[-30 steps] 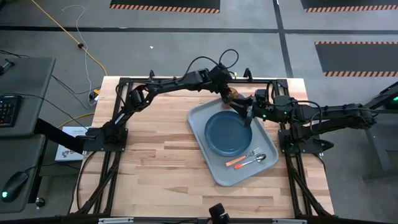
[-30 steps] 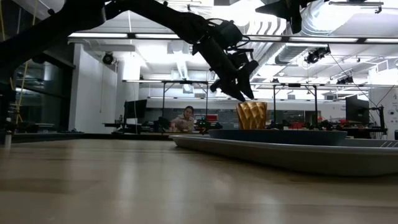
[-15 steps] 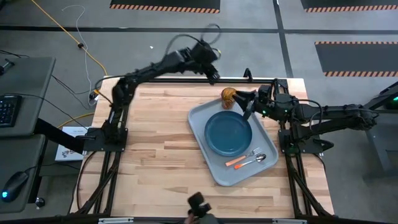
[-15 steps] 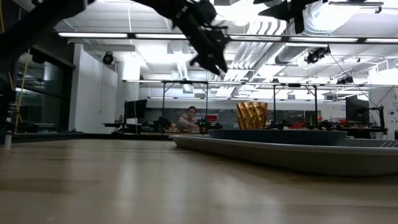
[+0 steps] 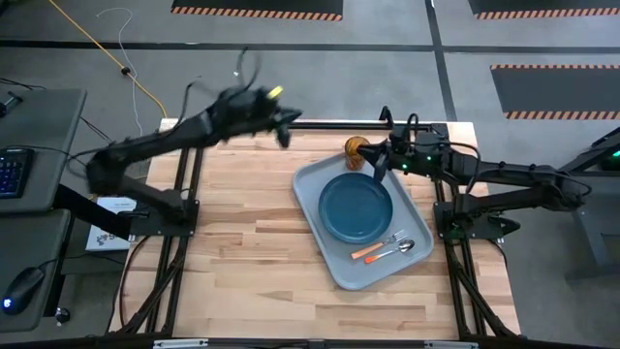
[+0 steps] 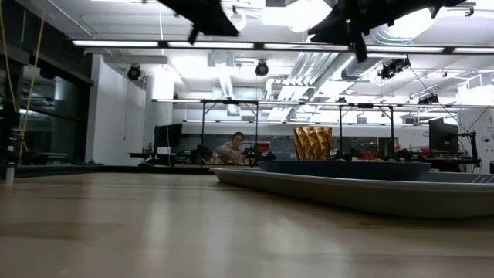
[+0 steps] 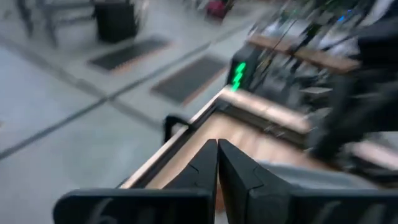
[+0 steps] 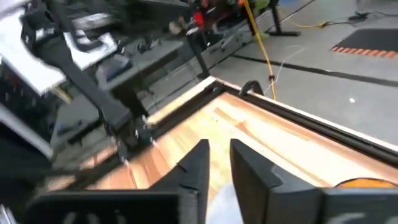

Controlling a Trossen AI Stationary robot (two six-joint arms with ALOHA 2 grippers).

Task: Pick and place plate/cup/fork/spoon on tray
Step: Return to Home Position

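Cup [image 5: 356, 149] is seen at the far edge of the tray [image 5: 336, 264], beside plate [image 5: 356, 208]. Right pincer [image 5: 374, 160], narrowly parted and empty, is held high above its level, so any sideways sweep would pass over the cup. Left pincer [image 5: 283, 124], clenched empty, is held well apart, far left.

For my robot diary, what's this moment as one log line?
cup beside plate; fork, spoon on tray; left fingers shut, far side; right fingers high above cup level
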